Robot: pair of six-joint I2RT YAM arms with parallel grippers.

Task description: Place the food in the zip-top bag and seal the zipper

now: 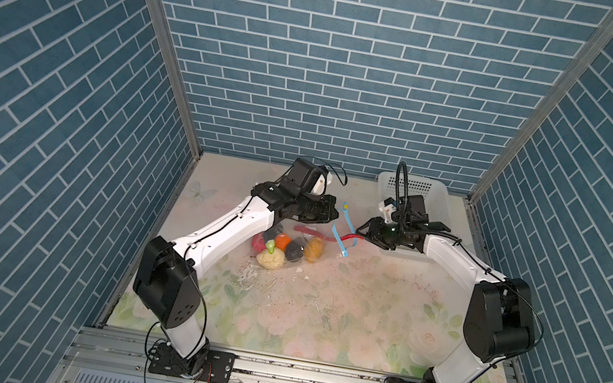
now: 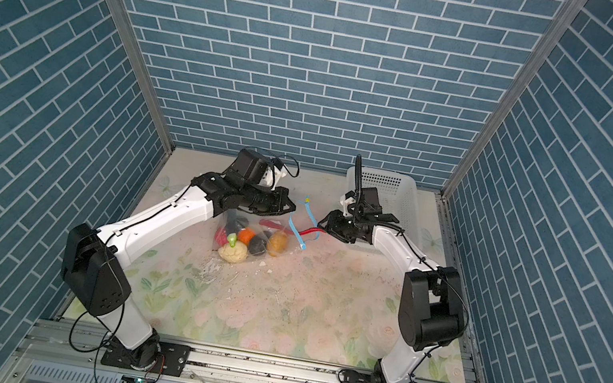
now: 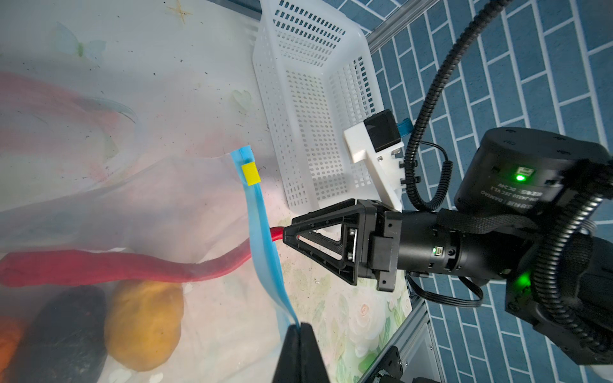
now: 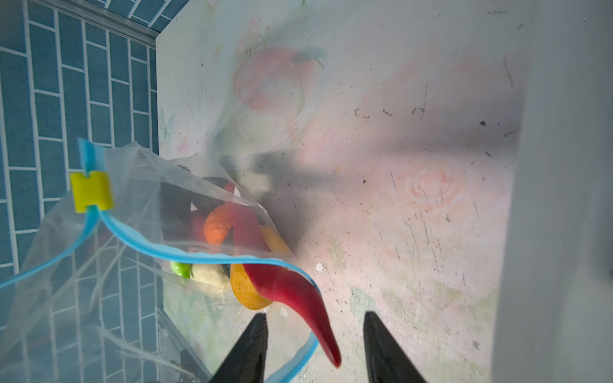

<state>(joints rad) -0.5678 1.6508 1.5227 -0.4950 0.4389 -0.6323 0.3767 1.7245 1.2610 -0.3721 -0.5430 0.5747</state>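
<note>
- Two grippers attend one zip-top bag (image 3: 172,199) of thin, clear, crinkled film. It lies near the middle of the table (image 1: 318,312) with its mouth toward the right arm.
- Left gripper (image 3: 295,348): jaws shut flat on the zipper (image 3: 262,245), a narrow, limp light-blue strip. The bag mouth stands up off the table.
- Zipper unsealed: in the right wrist view its two strips part from the slider (image 4: 91,190), a small blocky yellow clip at one end. From there they bow into an open loop.
- Right gripper (image 4: 315,315): jaws apart, with black tapered fingers on either side of the pointed tip of the red chili (image 4: 285,285). There is a gap on each side and nothing is gripped.
- Red chili: long, curved and matte. Its body is inside the film, and its tail end is outside the mouth, crossing the blue strip.
- Bunched inside the bag at its closed end:
  - a yellow-brown lump (image 1: 314,248), oval and matte
  - a black lump (image 1: 292,251)
  - an orange lump (image 1: 282,241)
  - a pink lump (image 1: 257,241)
  - a cream lump (image 1: 271,260), knobbly, with a green stem
- Basket (image 1: 416,190): white rigid plastic with perforated walls, at the table's far right corner behind the right gripper.
- Table: floral print, scuffed and speckled.
</note>
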